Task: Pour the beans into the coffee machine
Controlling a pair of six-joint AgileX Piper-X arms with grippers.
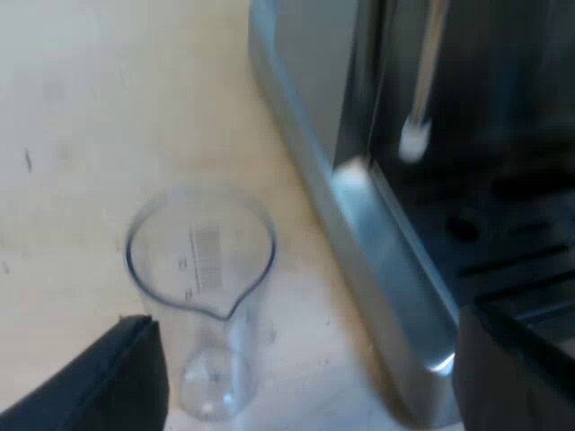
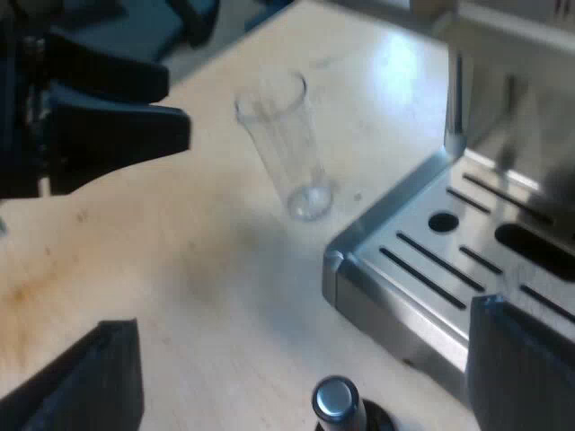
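Note:
The measuring glass (image 1: pixel 202 296) stands upright on the pale wooden table, close beside the espresso machine (image 1: pixel 359 180). It is clear and looks empty. My left gripper (image 1: pixel 310 391) is open, with its black fingers (image 1: pixel 108 382) wide apart just short of the glass, nothing between them. In the right wrist view the same glass (image 2: pixel 287 148) stands off the corner of the machine's drip tray (image 2: pixel 422 260), with my left gripper (image 2: pixel 175 108) hanging a short way from its rim. My right gripper (image 2: pixel 301 386) is open over the table near the tray's corner, holding nothing.
The steam wand (image 1: pixel 418 108) hangs at the machine's front above the slotted drip tray (image 1: pixel 503 242). A small object with a shiny round metal top (image 2: pixel 337 400) stands on the table between my right fingers. Bare tabletop (image 2: pixel 180 260) spreads around the glass.

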